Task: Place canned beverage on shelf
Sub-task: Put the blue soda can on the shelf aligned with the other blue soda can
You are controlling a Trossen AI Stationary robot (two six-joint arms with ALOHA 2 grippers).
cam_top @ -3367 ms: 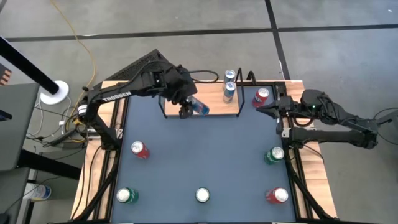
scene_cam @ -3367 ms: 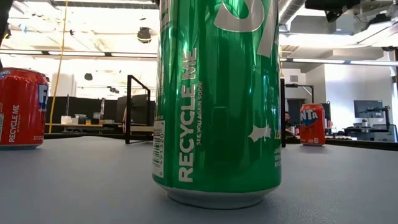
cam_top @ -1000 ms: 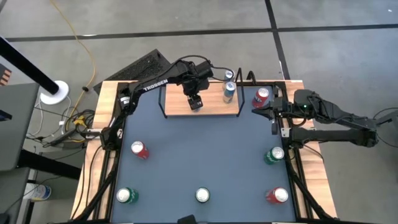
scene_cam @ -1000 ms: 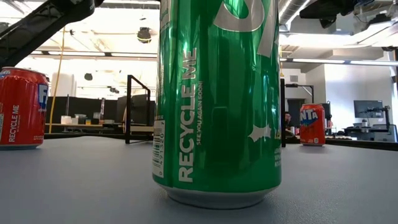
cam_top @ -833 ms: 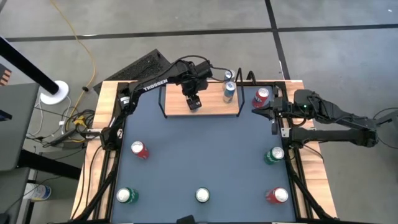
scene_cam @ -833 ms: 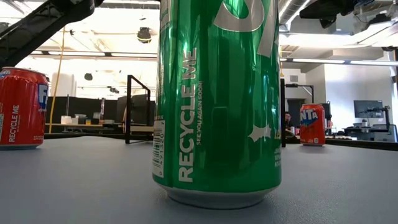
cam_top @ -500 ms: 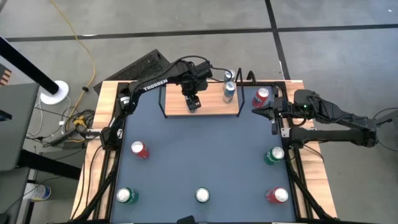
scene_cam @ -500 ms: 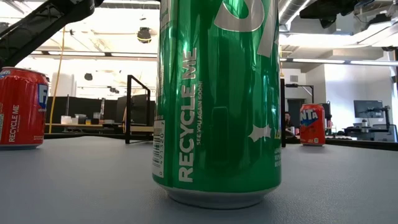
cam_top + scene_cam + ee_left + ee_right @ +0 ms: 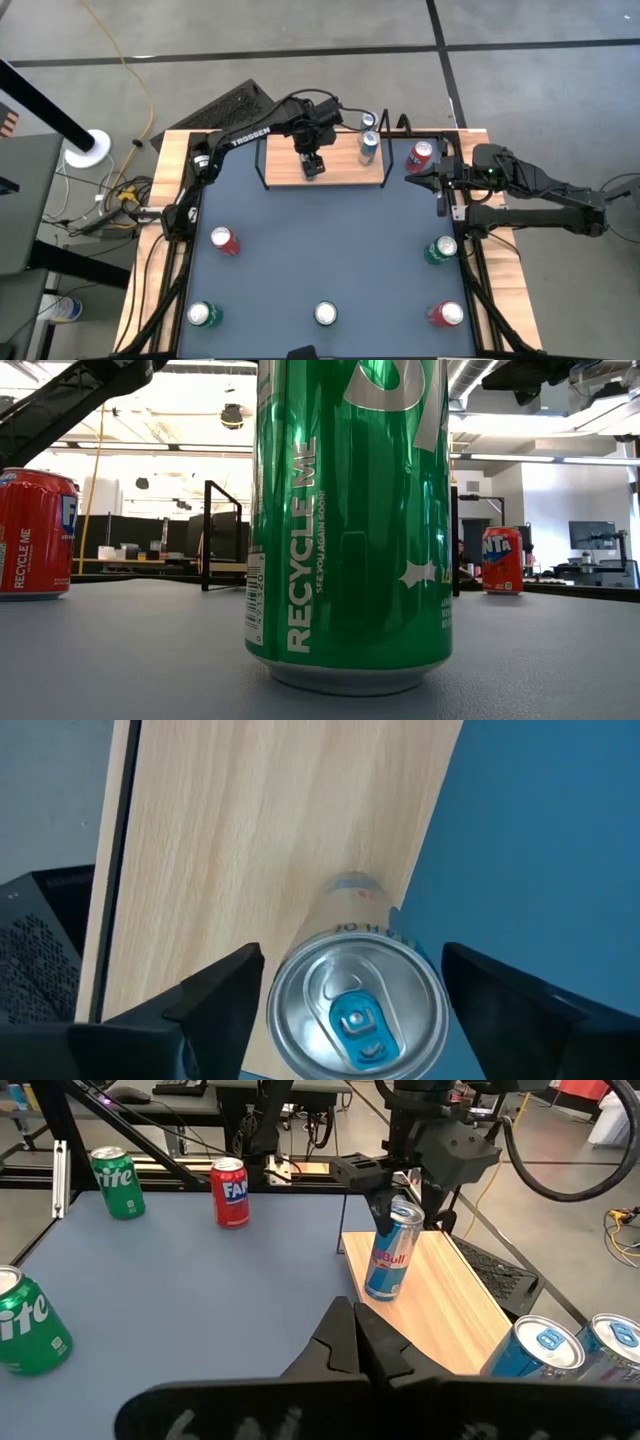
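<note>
A slim blue-and-silver can [image 9: 388,1258] stands upright on the light-wood shelf [image 9: 345,170], near its near edge, left of the middle. My left gripper [image 9: 313,166] is above it, open around its upper part; its top [image 9: 357,1005] shows between my fingers. Two more slim cans [image 9: 368,148] stand at the shelf's far right. My right gripper [image 9: 436,178] waits shut and empty at the table's right edge, beside a red can [image 9: 420,155]. My left gripper is open around the can's upper side wall just below the rim [image 9: 272,982], the two fingers [image 9: 215,1005] apart, one on each side. The fingers come from above, pointing down. The can stands upright with its base on the shelf board [image 9: 250,840].
Loose cans stand on the blue-grey tabletop: red at left [image 9: 225,240], green at front left [image 9: 203,315], green at front middle [image 9: 326,314], red at front right [image 9: 447,314], green at right [image 9: 441,249]. The shelf's black wire frame [image 9: 222,535] rises at its ends.
</note>
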